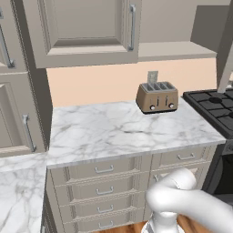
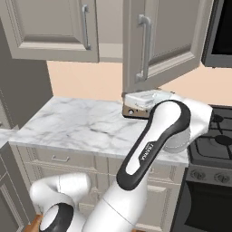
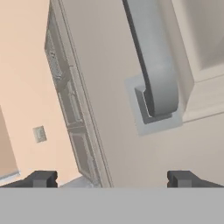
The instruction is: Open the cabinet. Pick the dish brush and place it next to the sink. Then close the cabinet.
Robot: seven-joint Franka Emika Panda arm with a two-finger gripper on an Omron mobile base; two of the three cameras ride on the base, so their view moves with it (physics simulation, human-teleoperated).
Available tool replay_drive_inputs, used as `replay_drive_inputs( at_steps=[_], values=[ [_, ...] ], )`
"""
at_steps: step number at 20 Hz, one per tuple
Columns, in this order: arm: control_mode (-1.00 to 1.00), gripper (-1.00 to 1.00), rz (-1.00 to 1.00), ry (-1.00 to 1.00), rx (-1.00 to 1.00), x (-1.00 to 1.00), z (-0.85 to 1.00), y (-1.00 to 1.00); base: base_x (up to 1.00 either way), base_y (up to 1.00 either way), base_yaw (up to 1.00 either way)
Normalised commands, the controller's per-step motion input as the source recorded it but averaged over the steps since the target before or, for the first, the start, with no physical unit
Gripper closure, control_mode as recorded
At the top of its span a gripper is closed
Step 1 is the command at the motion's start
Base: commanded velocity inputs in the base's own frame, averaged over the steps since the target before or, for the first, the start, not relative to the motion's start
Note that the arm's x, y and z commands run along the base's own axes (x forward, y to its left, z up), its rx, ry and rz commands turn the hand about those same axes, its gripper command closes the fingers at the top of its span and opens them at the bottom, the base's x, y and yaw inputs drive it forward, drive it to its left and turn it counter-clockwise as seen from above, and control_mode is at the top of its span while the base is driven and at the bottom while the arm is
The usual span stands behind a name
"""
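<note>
Two cabinet (image 2: 113, 41) doors seen in rt base view: left door (image 2: 54, 29) flat and closed, right door (image 2: 165, 41) angled out from the frame, bottom edge hanging over the toaster (image 1: 157, 97). Each w/ vertical silver bar handle (image 3: 153, 57); in hand view, lower end of a handle sits close ahead, on its square mount plate on the door face. Gripper (image 3: 112, 179) spread wide, released, nothing between the dark fingertips (image 3: 41, 178); handle end lies ahead betw. the two tips, not touching. Peach wall and wall outlet (image 3: 39, 134) visible past door edge on the left of hand view. In left base view, toaster on marble counter (image 1: 113, 132) near the back wall, beside the gas stove (image 1: 214, 107); drawer units (image 1: 104, 191) w/ small horizontal pulls below. Arm (image 2: 154, 140) rises up in front of the toaster in rt base view, wrist reaching under the swung door. Dish brush: cannot tell where; cabinet interior partly visible through the open right side, no brush seen there.
</note>
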Motion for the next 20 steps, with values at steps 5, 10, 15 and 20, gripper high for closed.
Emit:
replay_drive_inputs(
  at_steps=[5,10,15,20],
  values=[
    [-1.00,-1.00,-0.14,-0.01,0.00,0.25,0.12,0.43,0.00,0.00,0.00],
    [-1.00,-1.00,-0.16,-0.03,0.00,0.29,0.05,0.48,0.00,0.00,0.00],
    [-1.00,-1.00,-0.15,-0.01,0.00,0.30,0.09,0.52,0.00,0.00,0.00],
    [-1.00,-1.00,-0.15,0.00,0.00,0.35,0.12,0.42,0.00,0.00,0.00]
  ],
)
